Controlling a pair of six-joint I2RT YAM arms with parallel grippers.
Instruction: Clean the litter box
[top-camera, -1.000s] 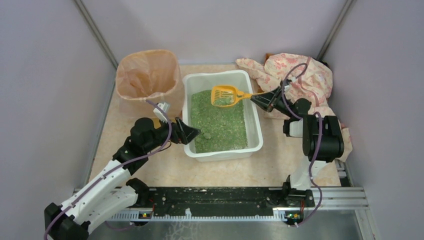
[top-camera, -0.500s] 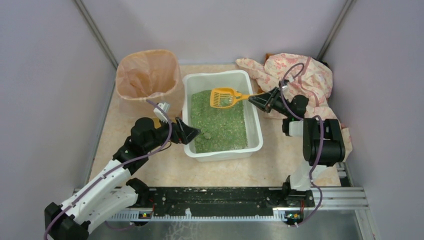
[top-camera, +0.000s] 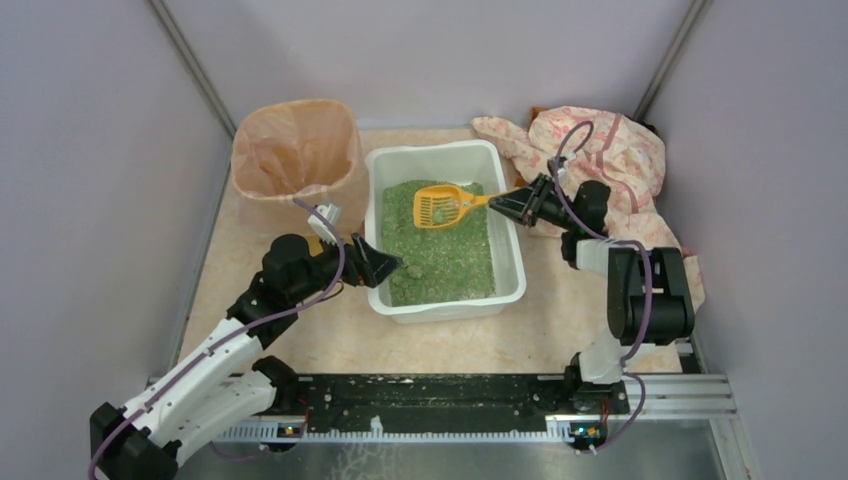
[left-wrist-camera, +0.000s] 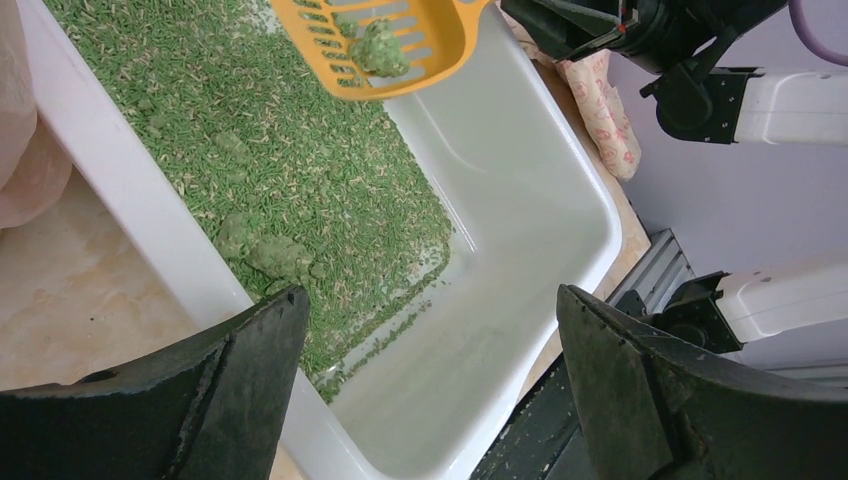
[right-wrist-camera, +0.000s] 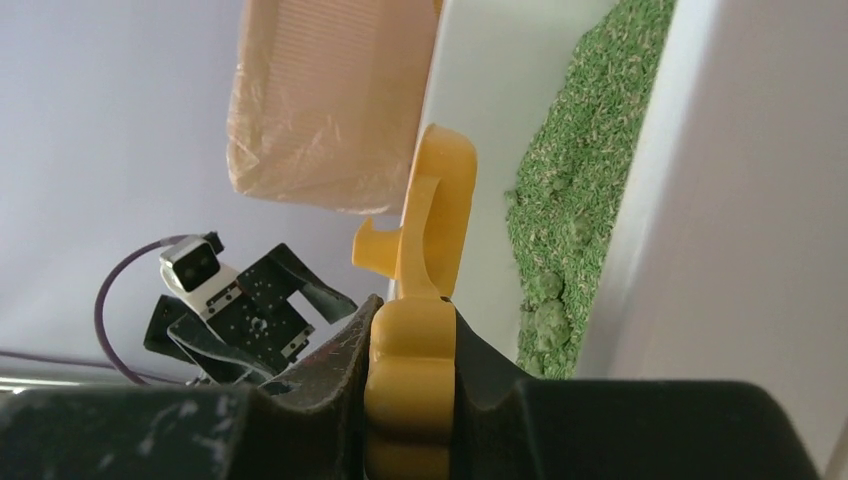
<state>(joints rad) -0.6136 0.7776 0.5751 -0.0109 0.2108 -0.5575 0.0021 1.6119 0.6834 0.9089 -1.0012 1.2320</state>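
Note:
The white litter box (top-camera: 376, 235) sits mid-table with green litter (top-camera: 445, 250) covering nearly its whole floor; its bare near and right inner walls show in the left wrist view. My right gripper (top-camera: 512, 205) is shut on the handle (right-wrist-camera: 410, 380) of the orange scoop (top-camera: 443, 205), held above the litter with a green clump (left-wrist-camera: 378, 48) in it. More clumps (left-wrist-camera: 270, 255) lie by the box's left wall. My left gripper (left-wrist-camera: 430, 295) hangs open over the box's near-left corner (top-camera: 385, 290), holding nothing.
A round bin lined with a peach bag (top-camera: 297, 150) stands left of the box. A floral cloth (top-camera: 600, 150) lies heaped at the back right, behind the right arm. A black rail (top-camera: 450, 405) runs along the near edge. Grey walls close in both sides.
The right gripper has carried the scoop a little to the left and nearer over the litter, with its handle now angled more. The left arm has stayed put.

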